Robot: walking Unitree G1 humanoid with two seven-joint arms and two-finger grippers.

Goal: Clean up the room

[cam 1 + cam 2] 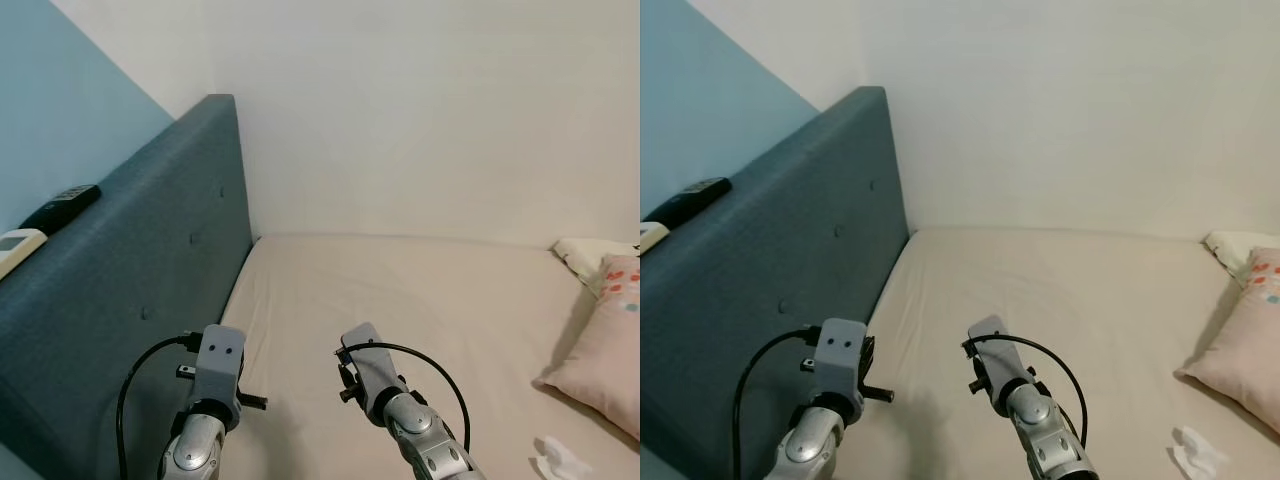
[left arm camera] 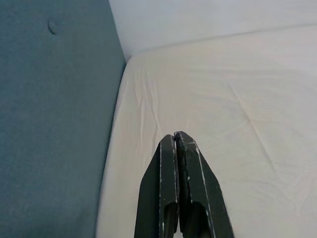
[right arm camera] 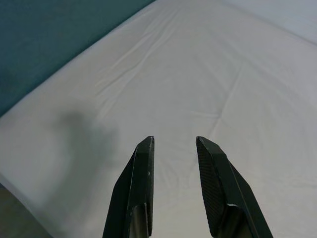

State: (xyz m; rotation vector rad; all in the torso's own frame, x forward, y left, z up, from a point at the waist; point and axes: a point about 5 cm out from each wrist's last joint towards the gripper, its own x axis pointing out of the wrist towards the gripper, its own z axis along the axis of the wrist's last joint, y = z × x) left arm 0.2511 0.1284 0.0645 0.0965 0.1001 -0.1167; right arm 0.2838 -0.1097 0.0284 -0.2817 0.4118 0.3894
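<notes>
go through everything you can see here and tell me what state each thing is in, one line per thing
left gripper: shut, empty, above the sheet.
right gripper: open, empty, above the sheet.
black remote: lying flat on top of the headboard.
white remote: lying flat beside the black one.
pink pillow: lying on the bed.
crumpled tissue: loose on the sheet.
bed sheet: lightly creased.

Left claw [image 2: 176, 136] fingers pressed together; right claw [image 3: 174, 141] fingers parted.
</notes>
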